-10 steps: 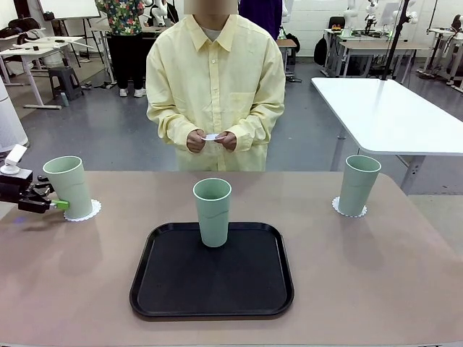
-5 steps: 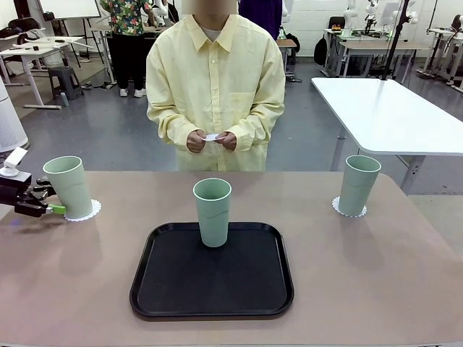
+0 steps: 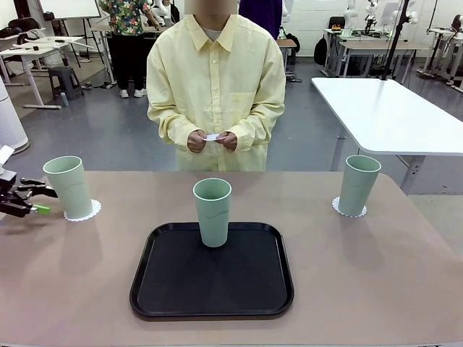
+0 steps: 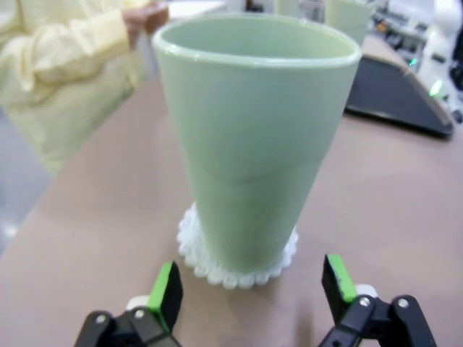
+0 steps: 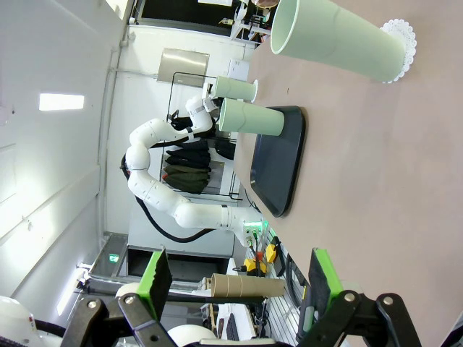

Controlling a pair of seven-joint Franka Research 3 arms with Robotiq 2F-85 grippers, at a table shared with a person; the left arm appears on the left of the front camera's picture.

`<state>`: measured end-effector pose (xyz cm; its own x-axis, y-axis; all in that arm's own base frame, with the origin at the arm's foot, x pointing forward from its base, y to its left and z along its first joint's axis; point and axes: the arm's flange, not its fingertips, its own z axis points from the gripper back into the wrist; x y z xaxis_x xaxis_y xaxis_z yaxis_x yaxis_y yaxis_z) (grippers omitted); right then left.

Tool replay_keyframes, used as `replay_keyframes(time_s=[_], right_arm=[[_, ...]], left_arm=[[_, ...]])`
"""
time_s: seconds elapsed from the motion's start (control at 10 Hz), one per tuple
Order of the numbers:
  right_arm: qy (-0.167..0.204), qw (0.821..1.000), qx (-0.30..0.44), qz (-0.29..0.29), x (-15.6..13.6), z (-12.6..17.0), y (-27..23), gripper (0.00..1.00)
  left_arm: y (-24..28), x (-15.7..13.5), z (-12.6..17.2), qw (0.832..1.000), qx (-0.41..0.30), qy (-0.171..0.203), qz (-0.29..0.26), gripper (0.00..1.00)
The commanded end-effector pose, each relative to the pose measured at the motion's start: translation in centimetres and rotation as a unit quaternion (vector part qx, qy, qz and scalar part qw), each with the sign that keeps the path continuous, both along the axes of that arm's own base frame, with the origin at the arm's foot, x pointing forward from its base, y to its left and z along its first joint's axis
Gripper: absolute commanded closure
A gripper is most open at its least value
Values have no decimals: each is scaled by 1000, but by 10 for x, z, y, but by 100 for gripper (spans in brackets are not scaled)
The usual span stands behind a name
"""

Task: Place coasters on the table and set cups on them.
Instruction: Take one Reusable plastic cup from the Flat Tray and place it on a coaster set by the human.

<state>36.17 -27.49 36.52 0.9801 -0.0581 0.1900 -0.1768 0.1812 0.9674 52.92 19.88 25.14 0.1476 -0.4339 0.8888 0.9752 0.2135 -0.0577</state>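
Three mint-green cups stand upright. The left cup (image 3: 69,186) rests on a lacy white coaster (image 3: 82,212); the right cup (image 3: 359,184) rests on another coaster (image 3: 349,210). The middle cup (image 3: 212,212) stands on the black tray (image 3: 212,282). The person holds a third coaster (image 3: 211,136) in both hands. My left gripper (image 3: 42,200) is open at the table's left edge, just clear of the left cup. Its wrist view shows that cup (image 4: 253,137) on its coaster (image 4: 235,256) just beyond the open gripper (image 4: 252,278). My right gripper (image 5: 237,278) is open and holds nothing, far from the right cup (image 5: 336,40).
The beige table (image 3: 376,275) has bare room on both sides of the tray and in front of it. The person stands at the far edge, behind the middle cup. A white table (image 3: 391,116) stands off to the back right.
My left gripper has drawn back to the left, away from the left cup, which stays on its coaster. The cups, the tray and the person's hands have not moved.
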Motion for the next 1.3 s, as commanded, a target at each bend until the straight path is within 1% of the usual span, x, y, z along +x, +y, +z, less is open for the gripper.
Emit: replay_keyframes(time_s=[0.0,0.1,0.2,0.3,0.4,0.5,0.6,0.7,0.8,0.9,1.0,1.1,1.2], right_arm=[[1,1000,-1,0,0,0,0,0],[1,1000,-1,0,0,0,0,0],[1,1000,-1,0,0,0,0,0],[1,1000,-1,0,0,0,0,0],[1,1000,-1,0,0,0,0,0],[1,1000,-1,0,0,0,0,0],[1,1000,-1,0,0,0,0,0],[1,1000,-1,0,0,0,0,0],[1,1000,-1,0,0,0,0,0],[1,1000,-1,0,0,0,0,0],[1,1000,-1,0,0,0,0,0],[1,1000,-1,0,0,0,0,0],[1,1000,-1,0,0,0,0,0]], left_arm=[[12,-9,20,997,76,15,21,0],[17,-22,49,994,103,21,39,0],[13,-37,88,992,115,-2,60,0],[9,-48,122,986,146,-11,84,0],[-2,-61,157,974,200,9,103,0],[-14,-67,179,962,248,9,113,0],[-23,-74,203,952,284,-6,117,0],[-30,-80,229,950,291,-22,108,0],[-40,-83,246,948,296,-37,112,0],[-52,-91,257,938,324,-44,114,0],[-66,-95,266,930,347,-35,119,0],[-81,-98,276,923,357,-28,142,0],[-96,-101,287,911,378,-19,162,0]])
